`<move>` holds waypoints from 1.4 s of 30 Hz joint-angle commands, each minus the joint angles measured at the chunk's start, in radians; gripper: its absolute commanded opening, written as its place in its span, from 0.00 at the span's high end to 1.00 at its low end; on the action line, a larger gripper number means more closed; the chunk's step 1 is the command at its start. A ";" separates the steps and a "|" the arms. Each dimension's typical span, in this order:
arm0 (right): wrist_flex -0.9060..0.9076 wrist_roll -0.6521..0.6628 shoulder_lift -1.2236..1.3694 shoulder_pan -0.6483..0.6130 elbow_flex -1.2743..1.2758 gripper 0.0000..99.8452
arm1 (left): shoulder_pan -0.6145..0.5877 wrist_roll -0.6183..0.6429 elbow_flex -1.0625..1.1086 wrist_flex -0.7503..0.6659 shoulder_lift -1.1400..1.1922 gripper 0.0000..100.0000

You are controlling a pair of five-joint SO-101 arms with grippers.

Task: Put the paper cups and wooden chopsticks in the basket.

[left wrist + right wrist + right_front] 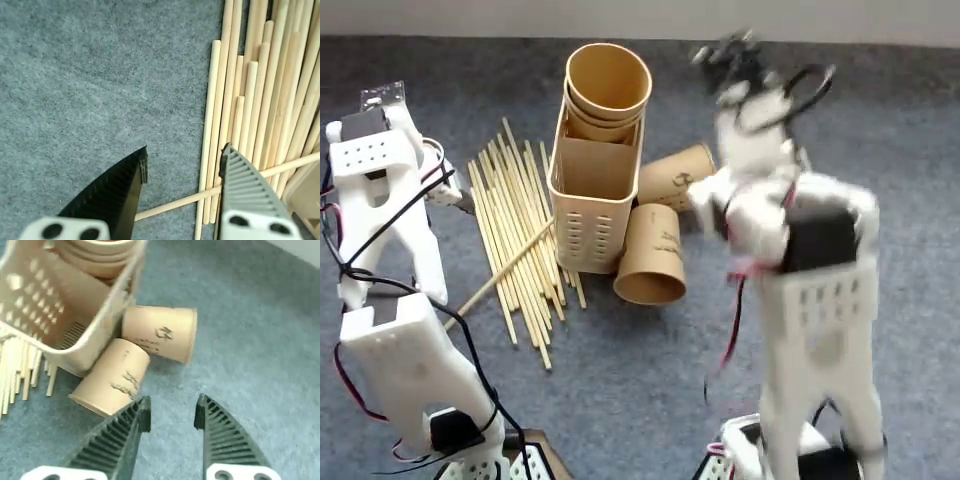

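Grey mat lay under everything. Right gripper, half open and empty, hung over two toppled cups touching the basket near the far edge; pinching the nearer cup's rim seemed best. Left gripper, partly open and empty, pointed down at the edge of the chopsticks.

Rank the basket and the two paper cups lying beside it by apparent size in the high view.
1. basket
2. front cup, open end toward the camera
3. rear cup, which looks smaller but lies farther off, so the two cups may really match.
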 commanded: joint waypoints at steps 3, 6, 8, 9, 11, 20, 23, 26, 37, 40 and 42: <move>-0.631 0.017 -0.535 -0.170 0.940 0.84 | 0.016 0.003 0.044 -0.034 -0.005 0.76; -0.739 0.017 -0.638 -0.180 1.155 0.84 | 0.015 0.003 0.073 -0.069 -0.005 0.76; -0.743 0.029 -0.677 -0.182 1.231 0.84 | 0.016 0.003 0.077 -0.072 -0.005 0.76; -0.745 0.052 -0.697 -0.185 1.260 0.85 | 0.018 0.003 0.076 -0.072 -0.005 0.76; -0.745 0.092 -0.748 -0.186 1.302 0.87 | 0.019 0.003 0.074 -0.072 -0.005 0.76; -0.746 0.330 -0.958 -0.186 1.504 0.91 | 0.019 0.003 0.081 -0.072 -0.005 0.76; -0.748 0.381 -0.967 -0.182 1.524 0.90 | 0.019 0.003 0.082 -0.066 -0.005 0.76; -0.748 0.419 -0.967 -0.177 1.526 0.90 | 0.019 0.003 0.082 -0.064 -0.005 0.76; -0.596 0.517 -0.972 -0.114 1.399 0.89 | 0.019 0.003 0.082 -0.064 -0.005 0.76; -0.590 0.526 -0.972 -0.105 1.377 0.85 | 0.019 0.003 0.084 -0.064 -0.005 0.76; -0.591 0.526 -0.970 -0.094 1.376 0.83 | 0.019 0.003 0.084 -0.064 -0.005 0.76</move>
